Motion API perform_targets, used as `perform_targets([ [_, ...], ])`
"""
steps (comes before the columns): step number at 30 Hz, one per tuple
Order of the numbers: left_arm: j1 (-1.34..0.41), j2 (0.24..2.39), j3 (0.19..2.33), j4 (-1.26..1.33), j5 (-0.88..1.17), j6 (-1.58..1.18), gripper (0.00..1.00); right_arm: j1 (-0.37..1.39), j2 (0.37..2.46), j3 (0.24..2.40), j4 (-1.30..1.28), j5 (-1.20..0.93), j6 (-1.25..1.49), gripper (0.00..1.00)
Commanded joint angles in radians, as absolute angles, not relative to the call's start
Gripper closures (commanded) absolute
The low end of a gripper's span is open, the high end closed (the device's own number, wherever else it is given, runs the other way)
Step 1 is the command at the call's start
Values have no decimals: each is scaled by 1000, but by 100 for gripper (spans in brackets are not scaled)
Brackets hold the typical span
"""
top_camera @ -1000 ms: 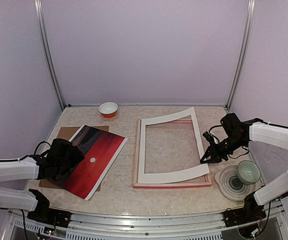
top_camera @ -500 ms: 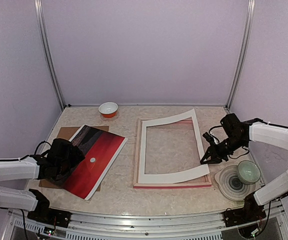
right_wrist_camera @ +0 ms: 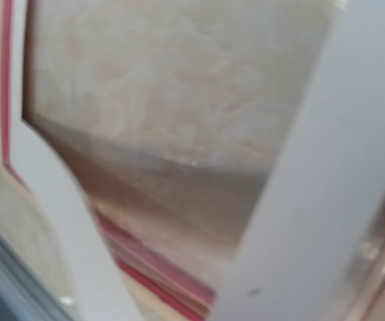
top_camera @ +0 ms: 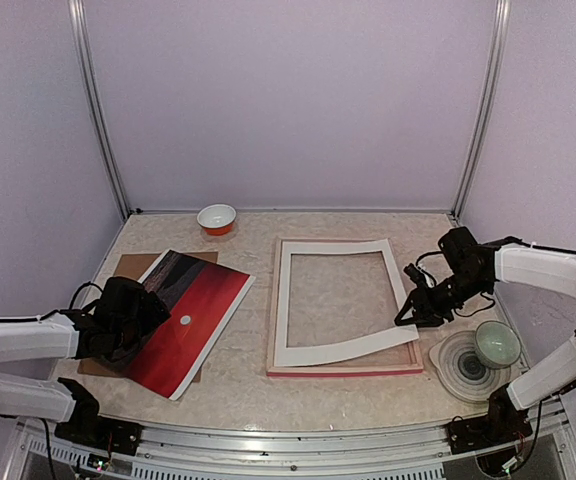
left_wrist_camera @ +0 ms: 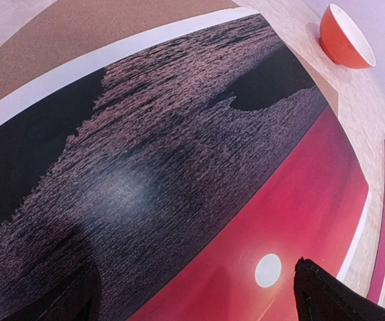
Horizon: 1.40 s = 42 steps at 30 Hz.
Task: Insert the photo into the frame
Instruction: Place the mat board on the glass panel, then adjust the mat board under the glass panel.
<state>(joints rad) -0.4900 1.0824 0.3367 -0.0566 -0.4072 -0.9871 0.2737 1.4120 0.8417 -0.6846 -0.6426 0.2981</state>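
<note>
- Top external: the frame (top_camera: 343, 370) lies flat mid-table with the white mat (top_camera: 284, 300) inside it. The mat's near-right stretch bows up a little and is not seated.
- Your right pincer (top_camera: 411, 313) sits at the mat's right border. Whether its jaws are apart or pinched on the mat, you cannot tell; the right wrist view is blurred and shows only mat strips and pink edge.
- The photo (top_camera: 193, 320) is well left of the frame, lying askew on the brown backing board (top_camera: 133, 265), print side up.
- Left wrist view: your left pincer (left_wrist_camera: 202, 294) hangs low over the photo, jaws spread wide, holding nothing.
- Step in hand, by my reading: settling the mat. The photo is not yet picked up.
- Next move likely calls for a pinch on a photo edge that overhangs the board, then a flat carry to the frame, squared to the opening. Watch the bowed mat corner; it could catch the print.
</note>
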Motion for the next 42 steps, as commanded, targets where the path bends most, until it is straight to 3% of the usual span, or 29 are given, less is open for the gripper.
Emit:
perform_targets([
  [1,-497,1082,344,-40,-407,-986,1,262,1413,888,-719,-573,286,57],
  [5,-498,1095,352,-37,-404,-984,1,262,1393,917,-769,-494,280,41],
  [8,-498,1100,355,-34,-404,-983,1,262,1382,933,-796,-463,271,35],
  [15,-500,1096,354,-38,-405,-985,1,262,1365,958,-832,-388,262,32],
  [21,-506,1090,357,-41,-405,-991,1,265,1367,952,-777,-395,284,36],
  [30,-521,1088,363,-53,-410,-998,1,304,1442,917,-660,-314,333,52],
  [42,-529,1093,375,-69,-420,-998,1,349,1585,938,-564,-225,359,55],
])
